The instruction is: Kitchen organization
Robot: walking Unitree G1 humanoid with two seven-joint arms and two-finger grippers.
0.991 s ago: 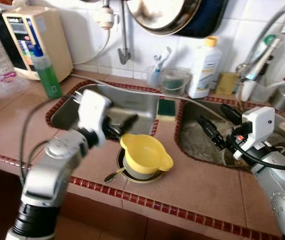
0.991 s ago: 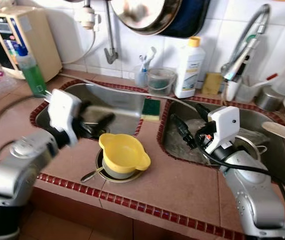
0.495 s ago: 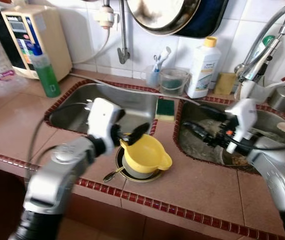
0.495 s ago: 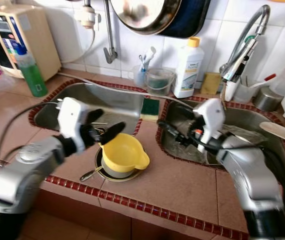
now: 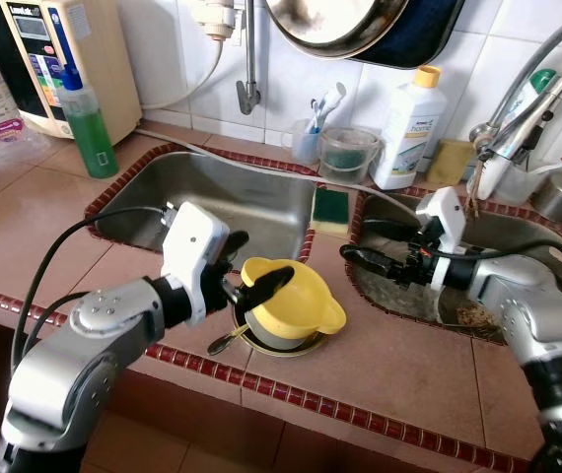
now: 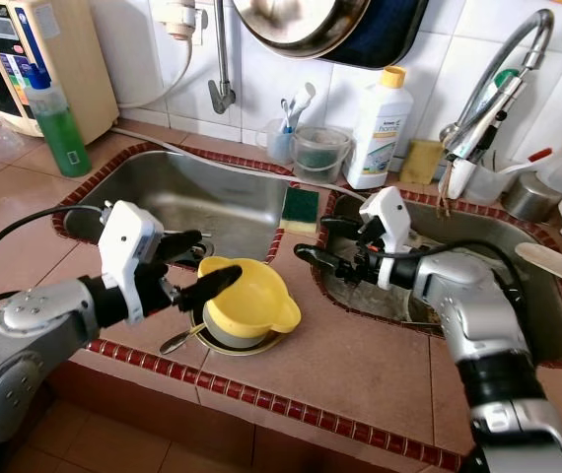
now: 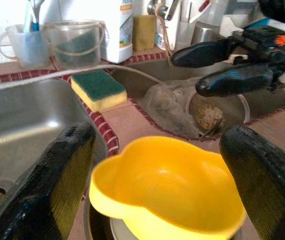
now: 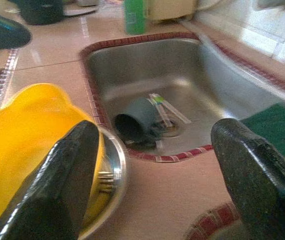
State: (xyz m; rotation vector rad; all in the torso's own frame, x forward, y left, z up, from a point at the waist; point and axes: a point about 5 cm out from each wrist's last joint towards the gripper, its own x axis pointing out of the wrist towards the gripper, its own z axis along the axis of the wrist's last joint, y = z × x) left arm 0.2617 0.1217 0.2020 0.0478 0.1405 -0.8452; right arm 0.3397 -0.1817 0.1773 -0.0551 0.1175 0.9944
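I see the yellow bowl (image 5: pixel 294 298) sitting on a metal plate (image 5: pixel 279 344) on the tiled counter (image 5: pixel 399 374), just in front of the divider between the two sinks, with a spoon (image 5: pixel 224 344) poking out from under it toward seven o'clock.

My left gripper (image 5: pixel 251 264) is at the bowl's nine o'clock side, fingers spread wide. One finger lies over the bowl's near-left rim and seems to touch it; the other sits behind, over the edge of the left sink (image 5: pixel 232 202). In the left wrist view the bowl (image 7: pixel 166 189) lies between the two black fingers (image 7: pixel 65 182), not clamped.

My right gripper (image 5: pixel 368 243) is at about two o'clock from the bowl, hanging over the left edge of the right sink (image 5: pixel 414 296), its fingers parted and pointing toward the bowl, near it but clear of it. In the right wrist view the bowl (image 8: pixel 27 145) shows beside one finger (image 8: pixel 65 185), and a dark cup (image 8: pixel 135 120) lies tipped over in the left sink.

A green sponge (image 5: pixel 329 210) rests on the divider at twelve o'clock from the bowl. Farther back stand a white bottle (image 5: pixel 407 131) and a green soap bottle (image 5: pixel 87 133).
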